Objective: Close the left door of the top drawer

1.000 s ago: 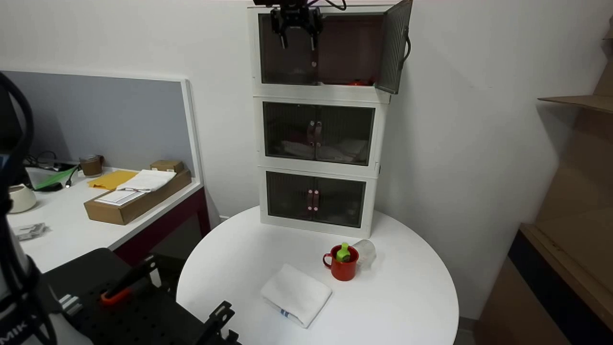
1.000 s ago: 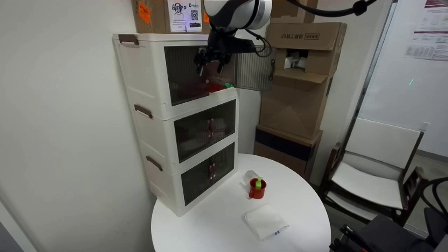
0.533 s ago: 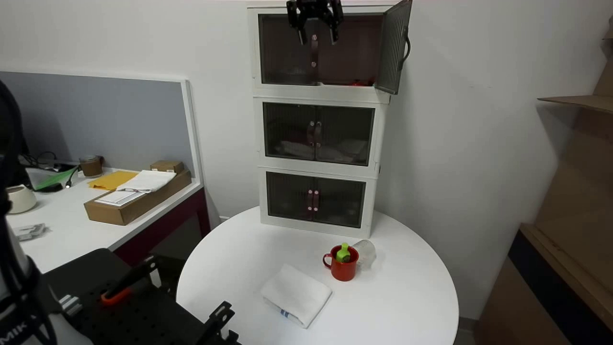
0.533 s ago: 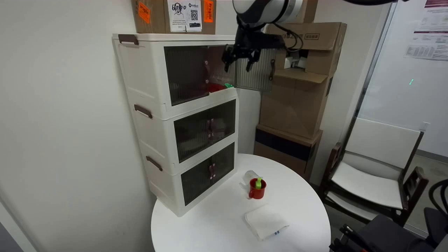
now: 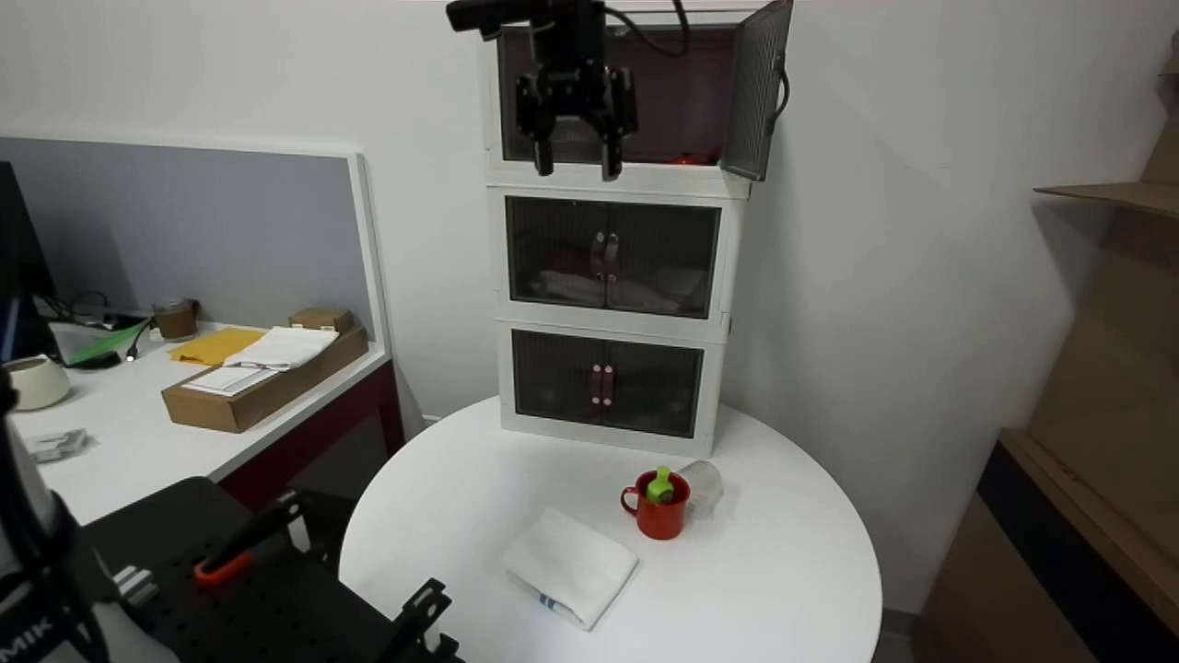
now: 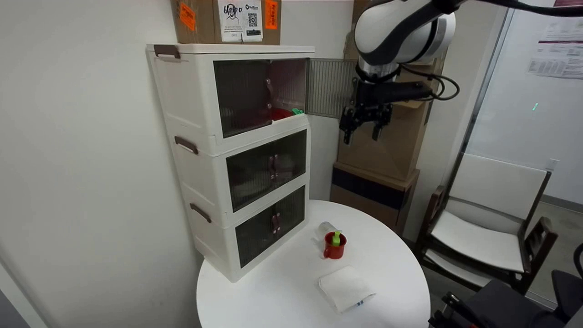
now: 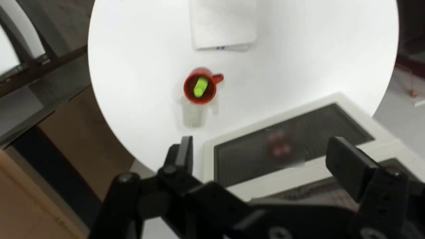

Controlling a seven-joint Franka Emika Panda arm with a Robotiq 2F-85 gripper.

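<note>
Standing upright lengthwise, the right door (image 6: 242,97) faces outward.

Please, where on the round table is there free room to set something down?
In an exterior view, one bare patch of the table lies between the cabinet and the towel; another reaches from the towel and red mug to the right edge. It is crowded beside the mug, where the clear cup lies near the cabinet.

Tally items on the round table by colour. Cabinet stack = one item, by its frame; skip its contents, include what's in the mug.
White: 2 (cabinet stack, folded cloth)
Red: 1 (mug)
Green: 1 (small item in the mug)
Clear: 1 (container)
Total: 5
</note>
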